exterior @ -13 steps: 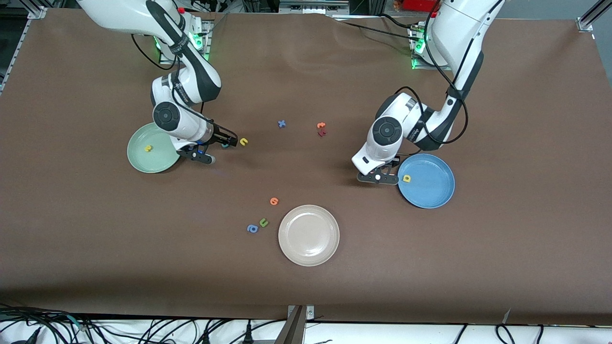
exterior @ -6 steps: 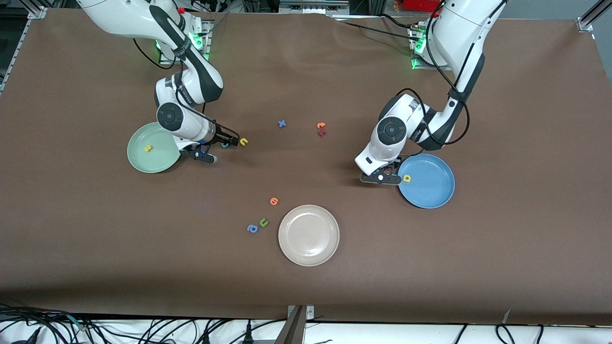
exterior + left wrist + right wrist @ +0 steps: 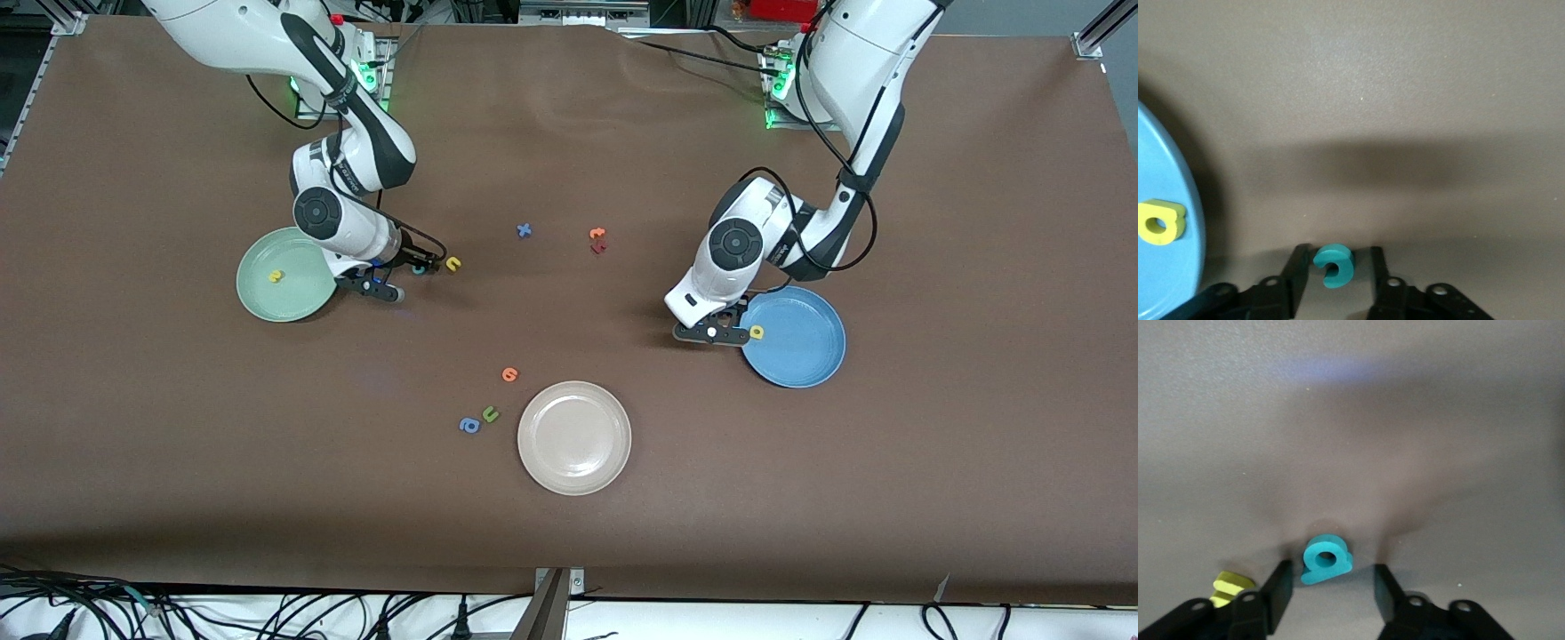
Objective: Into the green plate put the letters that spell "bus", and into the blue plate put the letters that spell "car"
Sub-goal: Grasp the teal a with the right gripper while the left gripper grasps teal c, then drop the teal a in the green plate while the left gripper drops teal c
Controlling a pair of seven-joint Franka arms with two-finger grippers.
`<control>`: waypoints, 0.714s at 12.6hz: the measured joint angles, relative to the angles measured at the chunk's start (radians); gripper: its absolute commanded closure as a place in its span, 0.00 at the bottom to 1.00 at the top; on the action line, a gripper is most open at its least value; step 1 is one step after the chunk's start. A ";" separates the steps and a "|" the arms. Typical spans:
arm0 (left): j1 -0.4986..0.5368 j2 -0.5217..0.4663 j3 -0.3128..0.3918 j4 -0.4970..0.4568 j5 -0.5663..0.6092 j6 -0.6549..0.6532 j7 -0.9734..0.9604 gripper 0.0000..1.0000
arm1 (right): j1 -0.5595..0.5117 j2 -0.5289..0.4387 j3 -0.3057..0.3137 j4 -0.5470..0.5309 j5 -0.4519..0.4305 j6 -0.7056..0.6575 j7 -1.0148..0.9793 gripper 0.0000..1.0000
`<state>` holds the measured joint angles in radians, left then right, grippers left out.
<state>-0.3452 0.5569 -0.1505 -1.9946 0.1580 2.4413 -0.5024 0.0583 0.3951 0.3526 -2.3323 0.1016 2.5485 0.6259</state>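
The teal c (image 3: 1338, 257) lies on the table beside the blue plate (image 3: 800, 351), which holds the yellow a (image 3: 757, 332). My left gripper (image 3: 1338, 252) is down at the table, open, with its fingers on either side of the c; one finger is close against it and the other stands a little apart. The left gripper (image 3: 716, 331) hides the c in the front view. The teal b (image 3: 1325, 558) lies between the fingers of my open right gripper (image 3: 1331, 570), with gaps on both sides. The yellow u (image 3: 453, 263) lies beside it. The green plate (image 3: 267, 300) holds the yellow s (image 3: 276, 276).
A beige plate (image 3: 574, 437) sits nearer the front camera, mid-table. Beside it lie an orange letter (image 3: 509, 374), an olive u (image 3: 490, 413) and a blue a (image 3: 468, 426). A blue x (image 3: 524, 230) and orange and dark red letters (image 3: 597, 240) lie mid-table between the arms.
Both grippers have narrowed their fingers around their letters. The left gripper has edged a little toward the blue plate. No letter has moved.
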 measured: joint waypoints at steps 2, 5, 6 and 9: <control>0.001 -0.001 -0.001 0.000 0.000 0.004 0.000 0.84 | 0.001 -0.003 0.003 0.003 0.000 0.000 0.000 0.72; 0.002 -0.001 0.000 0.000 0.000 0.004 0.012 0.84 | 0.001 -0.004 0.003 0.003 0.000 0.000 0.000 0.74; 0.003 -0.003 0.002 0.001 0.000 0.002 0.024 0.84 | 0.001 -0.004 0.003 0.003 0.000 0.000 0.000 0.79; 0.025 -0.049 0.009 0.012 0.000 -0.048 0.079 0.83 | 0.001 -0.009 0.003 0.003 0.000 -0.002 0.001 1.00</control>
<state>-0.3198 0.5082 -0.1416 -1.9822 0.1583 2.3932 -0.4237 0.0592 0.3864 0.3553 -2.3291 0.1017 2.5466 0.6266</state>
